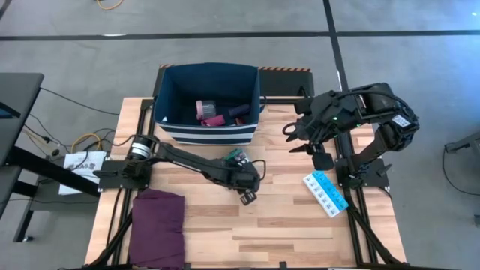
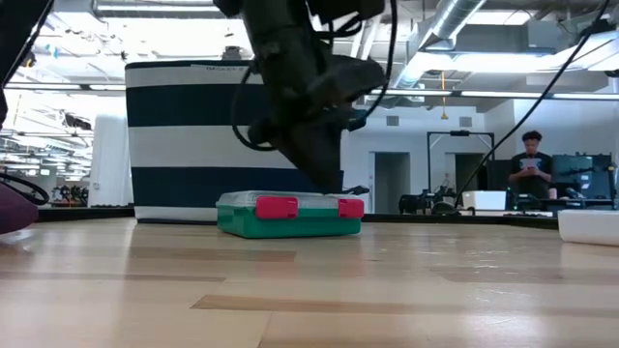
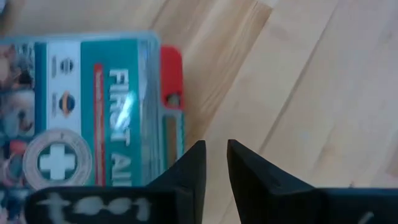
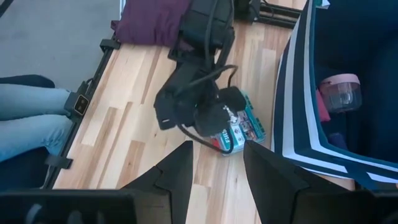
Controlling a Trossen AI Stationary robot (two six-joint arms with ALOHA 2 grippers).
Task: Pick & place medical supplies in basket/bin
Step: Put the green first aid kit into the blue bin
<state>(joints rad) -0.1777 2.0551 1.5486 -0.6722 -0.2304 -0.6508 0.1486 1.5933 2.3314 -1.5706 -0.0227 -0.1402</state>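
Left tool (image 3: 212,163) nearly clenched, empty, beside first-aid box (image 2: 288,215) mid-frame, likely lining up grasp; right tool (image 4: 217,165) released, idle.

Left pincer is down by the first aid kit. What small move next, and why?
Probably shift the left pincer sideways over the first aid kit before closing: its narrow gap sits over bare table beside the kit's red latch, gripping nothing.

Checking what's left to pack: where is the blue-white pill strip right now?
In the high view the blue-white pill strip lies flat on the table's right side, below the right pincer, far from the navy bin.
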